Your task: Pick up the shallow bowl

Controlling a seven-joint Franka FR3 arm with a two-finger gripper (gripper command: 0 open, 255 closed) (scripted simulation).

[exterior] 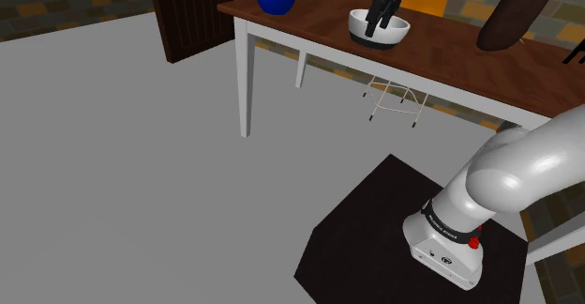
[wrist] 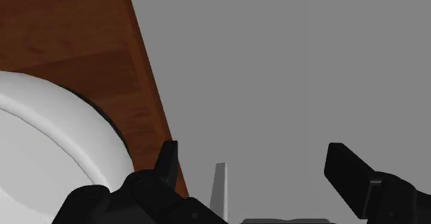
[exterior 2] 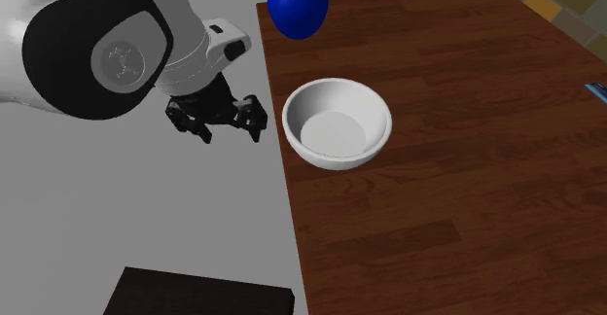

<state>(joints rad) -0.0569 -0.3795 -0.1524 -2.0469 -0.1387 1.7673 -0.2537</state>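
The shallow bowl [exterior 2: 337, 123] is white and round and stands on the brown wooden table [exterior 2: 438, 216], close to the table's long edge. In the shoulder view the bowl [exterior: 394, 32] is partly covered by my black gripper [exterior: 378, 21]. From the second exterior view my gripper [exterior 2: 229, 126] hangs just off the table's edge, to that view's left of the bowl and apart from it. In the wrist view the fingers [wrist: 169, 162] stand wide apart and open, with grey floor between them. There the bowl's rim [wrist: 48, 153] lies outside one finger.
A blue vase [exterior 2: 299, 2] stands on the table beyond the bowl. A dark brown object [exterior: 511, 16] leans at the table's far side. Under the table are a wire stool [exterior: 394, 100] and white table legs [exterior: 246, 82]. My dark stand [exterior: 375, 227] sits on the grey floor.
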